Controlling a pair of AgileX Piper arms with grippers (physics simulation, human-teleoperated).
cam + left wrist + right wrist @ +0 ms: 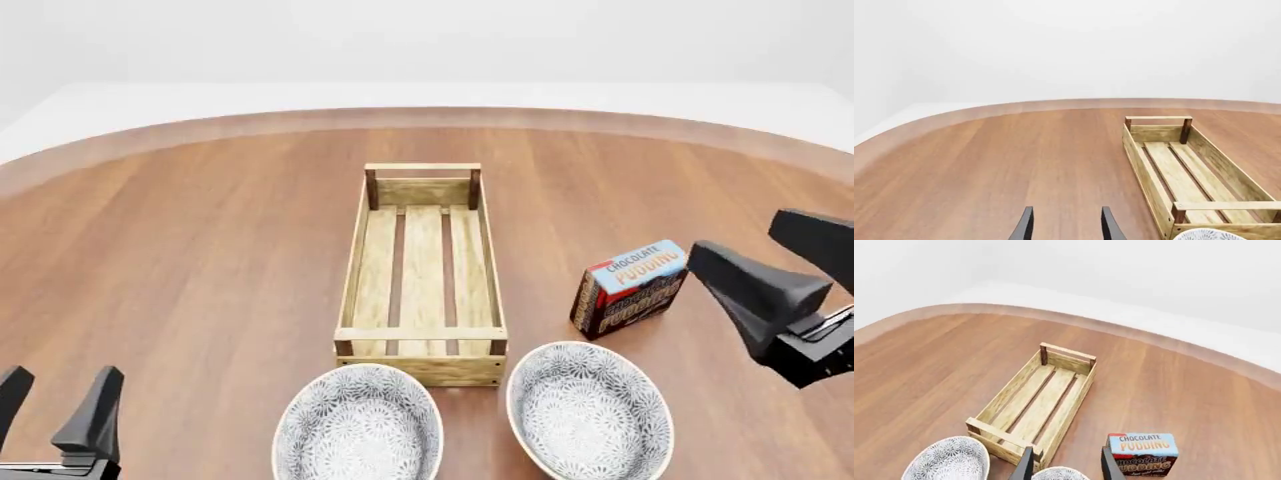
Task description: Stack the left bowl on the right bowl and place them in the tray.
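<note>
The left bowl (pixel 358 424) sits at the near edge of the table (pixel 187 260), just in front of the tray's near left corner. The right bowl (pixel 589 409) sits beside it, a small gap between them, in front of the tray's near right corner. Both are upright and apart, so no stacking is done yet. The tray (pixel 422 270) lies lengthwise away from the arms with nothing in it, its near end rail close behind both bowls.

A pudding box (pixel 630 286) stands just beyond the right bowl and to the right of the tray. It looks like the main hazard: a right arm reaching down for the bowl could knock it over or push it into the tray. The bowls' thin, flaring rims may slip from a shallow pinch, and a bowl lifted over the near rail could catch on it.

The left gripper (pixel 54 398) hovers low at the near left, well apart from the left bowl, fingers spread and holding nothing. The right gripper (pixel 781 258) hangs higher at the right, beyond the box, its fingers likewise parted and bare, angled in toward the tray.
</note>
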